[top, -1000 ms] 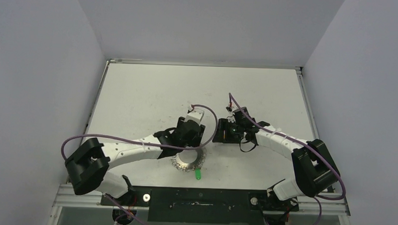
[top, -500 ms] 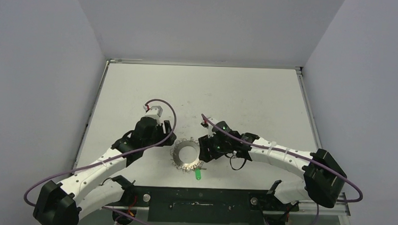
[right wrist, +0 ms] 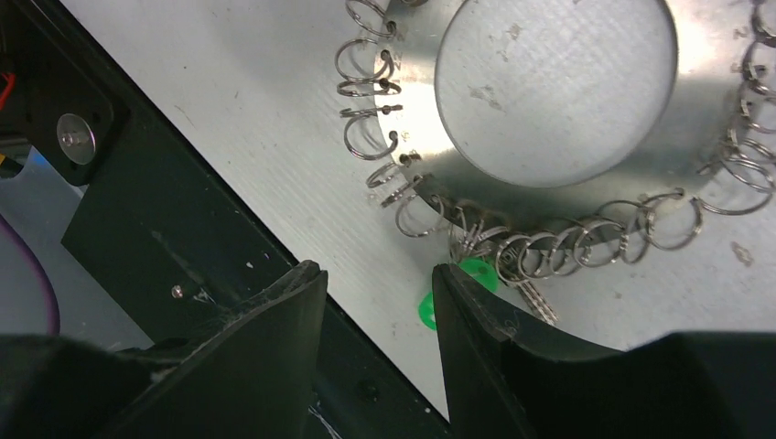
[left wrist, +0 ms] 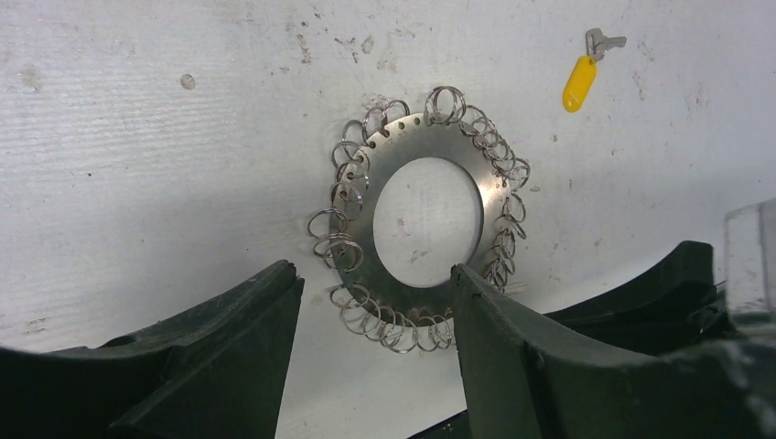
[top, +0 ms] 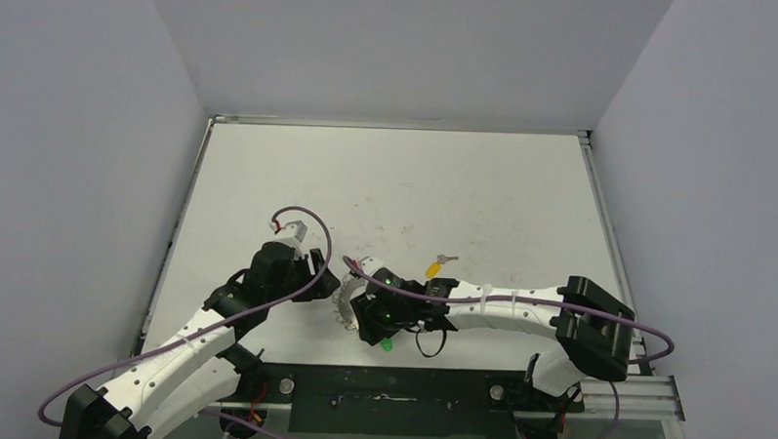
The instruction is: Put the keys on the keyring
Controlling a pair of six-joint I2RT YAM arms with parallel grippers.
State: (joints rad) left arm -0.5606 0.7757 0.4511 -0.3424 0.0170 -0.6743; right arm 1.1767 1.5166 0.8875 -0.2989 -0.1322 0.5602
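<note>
The keyring [top: 343, 298] lies near the table's front edge, mostly hidden under my right gripper [top: 371, 334]. In the left wrist view the disc [left wrist: 416, 137] lies flat just ahead of my open, empty left gripper [left wrist: 374, 272]. The yellow-headed key [top: 433, 268] lies loose behind the right arm and also shows in the left wrist view [left wrist: 578, 80]. The green-headed key [top: 388, 343] rests against the ring's near loops. In the right wrist view the disc [right wrist: 416, 110] fills the top; my right gripper [right wrist: 380, 270] is open, its right finger beside the green key [right wrist: 424, 311]. I cannot tell whether that key hangs on a loop.
The black base rail [top: 389, 385] runs along the table's near edge, right under the right gripper [right wrist: 137, 210]. Grey walls close the table in at the left, back and right. Purple cables loop over both arms.
My left arm has swung left off the keyring. My right arm has come forward from the back right to hover over the ring's near edge. The yellow key now shows on the table.
</note>
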